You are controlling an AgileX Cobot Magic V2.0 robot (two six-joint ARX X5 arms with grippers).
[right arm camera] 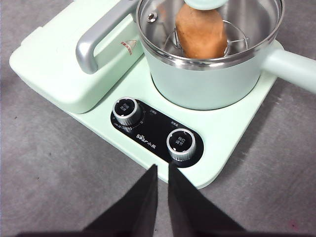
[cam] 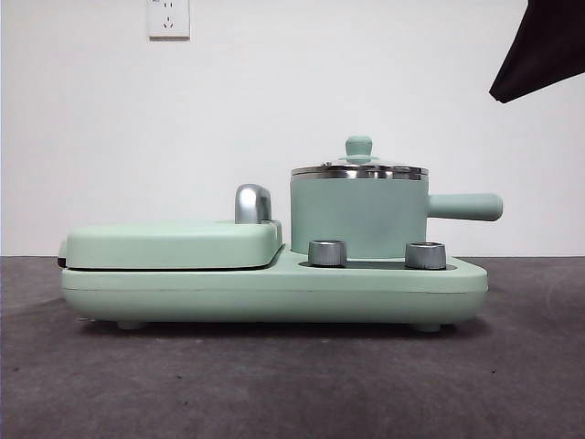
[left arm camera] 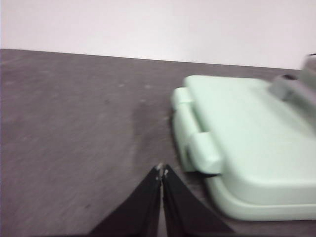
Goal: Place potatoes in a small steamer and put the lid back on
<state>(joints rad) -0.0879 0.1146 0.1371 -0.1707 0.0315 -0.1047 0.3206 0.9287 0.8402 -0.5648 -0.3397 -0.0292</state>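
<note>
The small steamer [cam: 356,215] stands on the right half of a mint-green cooker base [cam: 274,293], its side handle [cam: 466,207] pointing right. The lid [cam: 358,169] sits on its steel rim, knob up. In the right wrist view the potato [right arm camera: 200,32] lies inside the steamer [right arm camera: 207,84] on a wire rack, seen through the lid's glass [right arm camera: 252,19]. My right gripper [right arm camera: 162,168] is shut and empty, hanging above the cooker's front edge near the dials. My left gripper [left arm camera: 162,170] is shut and empty over the bare table, beside the griddle end of the cooker.
A flat griddle cover [cam: 174,242] with a chrome handle [cam: 253,203] fills the cooker's left half. Two steel dials [cam: 327,253] [cam: 425,255] sit in front of the steamer. A black arm tip [cam: 539,46] shows at the top right corner. The table is grey.
</note>
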